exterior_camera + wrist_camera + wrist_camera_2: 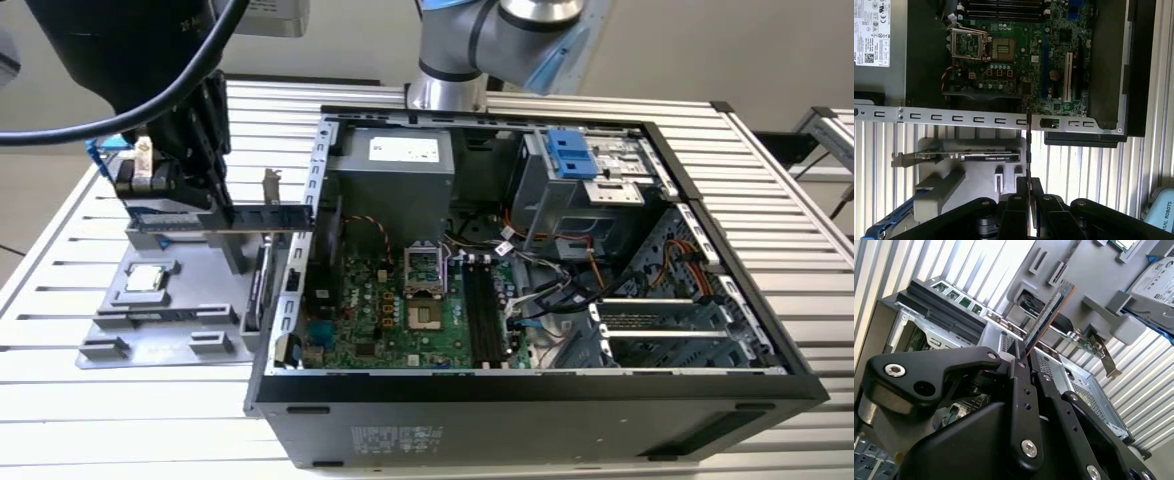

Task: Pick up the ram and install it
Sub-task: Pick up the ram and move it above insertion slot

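The ram (274,217) is a long thin dark stick held level above the grey parts tray (160,330), at the exterior view's left. My gripper (180,210) is shut on it. The stick's free end reaches the open computer case's side wall (318,190). Seen edge-on in the first wrist view, the ram (1028,145) runs from my gripper (1028,182) to the case's slotted rear panel (954,117). In the second wrist view the ram (1051,315) sticks out past my gripper (1024,355). The dark memory slots (483,310) lie on the green motherboard (387,310) inside the case.
A card with a metal bracket (966,156) stands in the tray below the ram. A square silver processor (144,282) rests on the tray. A hard drive (1154,280) lies beside it. Cables (561,280) and drive cages (587,165) crowd the case's far side.
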`<state>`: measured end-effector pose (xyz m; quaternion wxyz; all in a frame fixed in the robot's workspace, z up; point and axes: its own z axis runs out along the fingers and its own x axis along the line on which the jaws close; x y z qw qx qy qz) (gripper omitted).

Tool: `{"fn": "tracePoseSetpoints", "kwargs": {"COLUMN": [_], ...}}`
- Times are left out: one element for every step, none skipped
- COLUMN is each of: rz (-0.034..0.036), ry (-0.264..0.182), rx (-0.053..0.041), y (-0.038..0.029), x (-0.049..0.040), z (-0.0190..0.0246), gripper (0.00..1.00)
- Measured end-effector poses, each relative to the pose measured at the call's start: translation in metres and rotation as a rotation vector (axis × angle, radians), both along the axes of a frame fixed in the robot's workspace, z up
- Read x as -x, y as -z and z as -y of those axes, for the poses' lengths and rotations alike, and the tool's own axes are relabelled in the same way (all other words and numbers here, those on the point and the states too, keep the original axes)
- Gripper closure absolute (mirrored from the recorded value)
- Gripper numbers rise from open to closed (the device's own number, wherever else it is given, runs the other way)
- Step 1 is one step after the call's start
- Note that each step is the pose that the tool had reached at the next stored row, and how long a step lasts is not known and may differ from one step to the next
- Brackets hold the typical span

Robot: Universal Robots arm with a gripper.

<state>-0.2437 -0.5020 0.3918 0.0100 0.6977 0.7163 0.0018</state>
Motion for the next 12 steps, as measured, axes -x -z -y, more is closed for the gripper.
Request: {"fn": "tracePoseSetpoints", "kwargs": {"rz": [0.0,0.0,0.0,0.0,-0.0001,0.0,0.0,0.0,0.0,0.0,-0.0001,0.0], "ry": [0.0,0.0,0.0,0.0,0.0,0.0,0.0,0.0,0.0,0.0,0.0,0.0], "rx": [0.0,0.0,0.0,0.0,0.0001,0.0,-0.0001,0.0,0.0,0.0,0.0,0.0], "y": [0.0,0.0,0.0,0.0,0.0,0.0,0.0,0.0,0.0,0.0,0.0,0.0], "x": [-0.0008,-0.0016,-0.0025,-0.0032,-0.004,-0.0049,-0.0057,-0.0065,-0.0073,-0.0081,-0.0089,-0.0097], "z": [0.0,0.0,0.0,0.0,0.0,0.0,0.0,0.0,0.0,0.0,0.0,0.0], "gripper": [1.0,1.0,1.0,1.0,1.0,1.0,1.0,1.0,1.0,1.0,1.0,1.0]}}
